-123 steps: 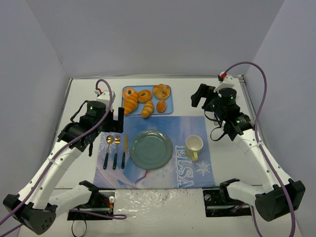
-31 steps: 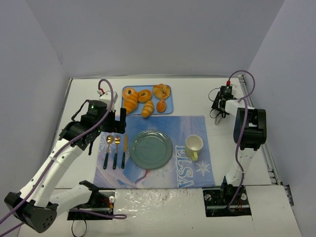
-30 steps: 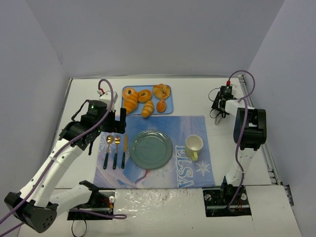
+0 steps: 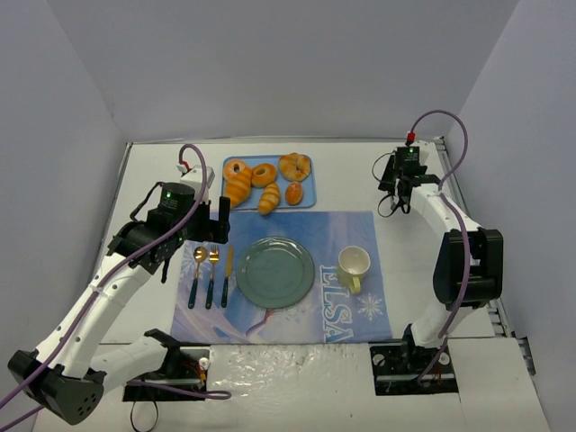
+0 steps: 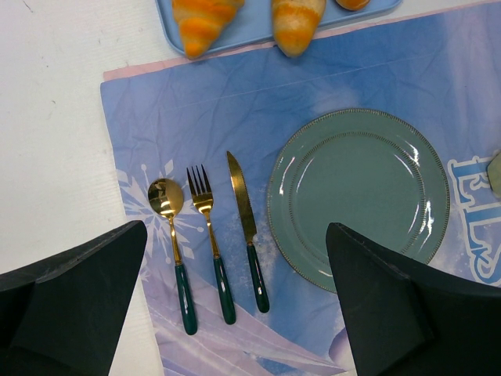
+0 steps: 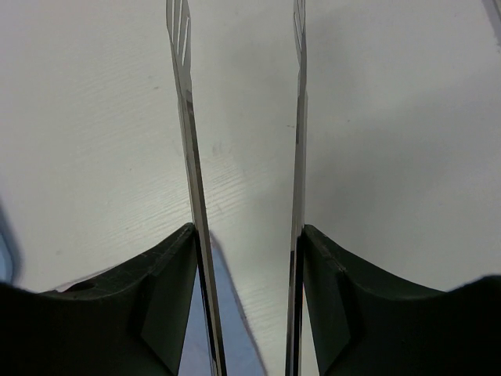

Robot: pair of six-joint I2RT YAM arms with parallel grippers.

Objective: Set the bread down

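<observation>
The bread [image 4: 293, 193], a small smooth oval bun, lies on the blue tray [image 4: 309, 194] at the back, beside longer ridged rolls and round buns. My left gripper [image 4: 216, 221] hangs open above the cutlery left of the green plate [image 4: 274, 271]; in the left wrist view nothing lies between its dark fingers [image 5: 78, 290]. My right gripper [image 4: 394, 178] is far off at the back right, over bare table. In the right wrist view the gripper [image 6: 246, 235] is shut on the two thin metal arms of tongs [image 6: 188, 117], which stand apart with nothing between their tips.
A blue printed placemat [image 4: 297, 225] carries the plate, a pale yellow cup [image 4: 354, 265], and a spoon [image 5: 168, 235], fork [image 5: 207, 235] and knife [image 5: 244, 219]. Two ridged rolls [image 5: 205, 19] lie at the tray's near edge. Grey walls close in three sides.
The right arm has swung from a raised, outstretched pose to a low, bent one, and in the last second its gripper shifted slightly left and back. The left arm and the bread have stayed put.
</observation>
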